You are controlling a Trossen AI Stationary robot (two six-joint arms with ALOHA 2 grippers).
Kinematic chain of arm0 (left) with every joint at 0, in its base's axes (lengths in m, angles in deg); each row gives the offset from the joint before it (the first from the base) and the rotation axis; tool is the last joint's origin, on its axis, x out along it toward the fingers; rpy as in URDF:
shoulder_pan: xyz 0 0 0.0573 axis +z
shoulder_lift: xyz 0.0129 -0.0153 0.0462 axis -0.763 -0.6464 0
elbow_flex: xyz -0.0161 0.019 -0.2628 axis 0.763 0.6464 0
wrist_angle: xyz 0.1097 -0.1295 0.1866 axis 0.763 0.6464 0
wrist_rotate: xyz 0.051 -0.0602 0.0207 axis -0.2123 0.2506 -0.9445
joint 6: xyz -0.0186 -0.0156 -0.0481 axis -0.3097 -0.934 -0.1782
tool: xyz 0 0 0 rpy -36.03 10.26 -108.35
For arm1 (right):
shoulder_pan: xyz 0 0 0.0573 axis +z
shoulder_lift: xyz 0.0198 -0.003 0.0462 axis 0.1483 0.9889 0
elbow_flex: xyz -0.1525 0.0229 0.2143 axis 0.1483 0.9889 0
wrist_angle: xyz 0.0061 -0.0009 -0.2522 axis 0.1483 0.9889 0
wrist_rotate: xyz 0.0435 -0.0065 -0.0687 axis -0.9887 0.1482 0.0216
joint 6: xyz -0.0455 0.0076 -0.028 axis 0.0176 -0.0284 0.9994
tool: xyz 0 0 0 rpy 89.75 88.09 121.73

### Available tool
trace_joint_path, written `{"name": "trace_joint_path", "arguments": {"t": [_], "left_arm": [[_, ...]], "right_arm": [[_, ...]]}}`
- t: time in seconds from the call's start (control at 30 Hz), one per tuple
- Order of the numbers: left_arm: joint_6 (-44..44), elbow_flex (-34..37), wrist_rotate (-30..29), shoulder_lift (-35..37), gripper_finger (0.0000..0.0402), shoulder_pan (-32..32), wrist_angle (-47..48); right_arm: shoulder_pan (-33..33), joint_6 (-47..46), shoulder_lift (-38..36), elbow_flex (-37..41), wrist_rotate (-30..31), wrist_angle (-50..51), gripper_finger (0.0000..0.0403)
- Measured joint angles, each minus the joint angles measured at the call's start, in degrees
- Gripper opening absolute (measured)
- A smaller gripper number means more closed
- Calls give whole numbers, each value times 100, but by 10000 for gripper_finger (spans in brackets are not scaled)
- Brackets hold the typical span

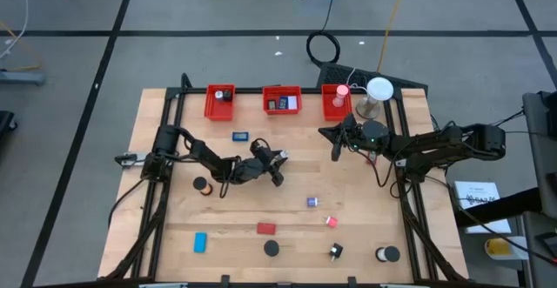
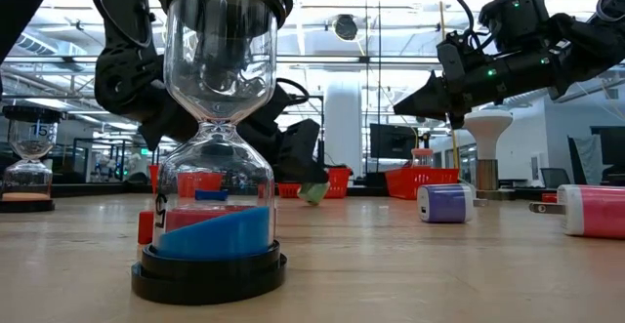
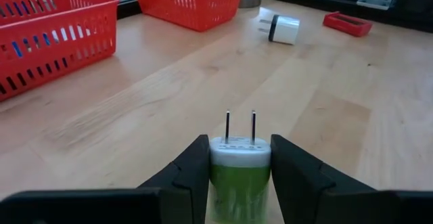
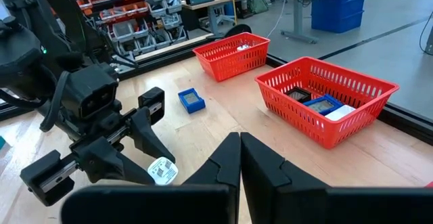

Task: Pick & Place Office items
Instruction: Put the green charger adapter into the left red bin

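Three red bins stand in a row along the far edge of the tabletop (image 1: 174,227), and the coming move turns on how the left end effector (image 1: 277,168) sits relative to them. It is near the middle of the tabletop, and the bins lie ahead of it toward the far edge. The middle bin (image 1: 282,100) looks the nearest, though which bin the item belongs in cannot be judged from these views.

The left end effector is closed on a green plug adapter (image 3: 238,176). The left wrist view shows its white face and two metal prongs pointing up, away from the tabletop, with one finger (image 3: 186,176) pressed to each side of the body. So the adapter's long axis stands roughly upright, across the reach direction. In the low view the adapter (image 2: 313,192) appears to hang just clear of the wood, but this view is poor for judging that.

The right end effector (image 1: 335,146) hovers near the right bin (image 1: 335,103) and the white lamp (image 1: 378,90), holding nothing, with its fingers (image 4: 223,163) pressed together. Other office items are spread well apart on the near half of the tabletop, among them a purple adapter (image 1: 312,202), a red block (image 1: 265,229) and a blue block (image 1: 200,241). The left arm, already loaded, is plainly the one to make the placement.
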Motion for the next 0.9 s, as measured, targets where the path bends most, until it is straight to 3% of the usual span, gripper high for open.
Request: {"name": "trace_joint_path", "arguments": {"t": [0.5,0.9], "left_arm": [[-79,0,-37,11,138,-248,264],[-131,11,53,-2,179,-299,529]], "right_arm": [[0,2,0,0,0,0,4],[0,2,0,0,0,0,4]]}}
